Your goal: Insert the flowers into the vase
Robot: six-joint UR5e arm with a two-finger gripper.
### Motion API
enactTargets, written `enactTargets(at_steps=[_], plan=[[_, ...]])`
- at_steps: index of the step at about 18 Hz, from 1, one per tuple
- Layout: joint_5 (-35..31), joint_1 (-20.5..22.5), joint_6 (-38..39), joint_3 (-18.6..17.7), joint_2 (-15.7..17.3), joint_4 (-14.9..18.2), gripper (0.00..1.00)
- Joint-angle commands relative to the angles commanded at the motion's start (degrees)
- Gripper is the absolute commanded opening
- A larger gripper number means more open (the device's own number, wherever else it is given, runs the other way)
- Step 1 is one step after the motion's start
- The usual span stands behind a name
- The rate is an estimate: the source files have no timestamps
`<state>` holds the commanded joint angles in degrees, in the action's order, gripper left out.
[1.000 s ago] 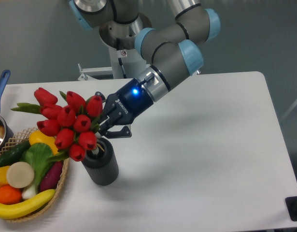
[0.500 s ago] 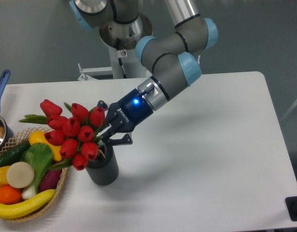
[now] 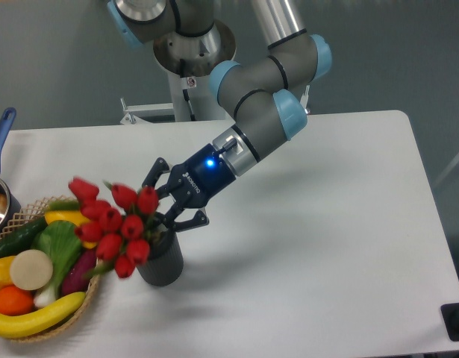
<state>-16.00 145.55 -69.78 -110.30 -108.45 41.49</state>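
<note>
Since 1.0 s ago the flowers have dropped lower and tilted further to image-left; blooms now motion-blurred, bunch hanging over the near rim of the vase. Hand has spread: fingers were closed on the stems earlier, now visibly apart, upper finger raised clear and lower one sticking out just above the vase mouth. Wrist has also shifted slightly down.

Surroundings: woven basket w/ vegetables sits just beside the vase on image-left, touching or nearly touching, can't tell which. Banana, orange item, cucumber, purple item in it. Lowest tulip heads overhang the basket edge. Blue-handled pot at far left edge of the counter.

Flowers vs hand: stems run from the blooms toward the vase mouth, directly below/in front of the spread fingers; contact btw fingers and stems not resolvable. Stem ends appear inside the vase mouth; depth not visible. Vase upright on counter.

Writing: white lettering on the hand's dark body, too small to read. Blue LED lit at wrist.
</note>
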Motion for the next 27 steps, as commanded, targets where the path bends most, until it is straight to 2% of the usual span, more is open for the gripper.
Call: enactTargets(at_steps=[4, 6, 7, 8, 16, 20, 23, 27], plan=[[0.0, 0.3, -0.2, 0.0, -0.4, 0.0, 0.64], [0.0, 1.1, -0.3, -0.5, -0.3, 0.1, 0.78], [0.0, 1.1, -0.2, -1.1, -0.1, 0.0, 0.93], [-0.1, 1.5, -0.2, -1.8, 0.3, 0.0, 1.0], [-0.8, 6.1, 1.2, -2.4, 4.5, 0.4, 1.0], [-13.1, 8.2, 1.4, -1.8, 6.1, 0.2, 1.0], [-16.9, 12.3, 1.1, -0.8, 7.2, 0.1, 1.0], [-17.7, 19.8, 1.1, 3.6, 7.2, 0.4, 1.0]])
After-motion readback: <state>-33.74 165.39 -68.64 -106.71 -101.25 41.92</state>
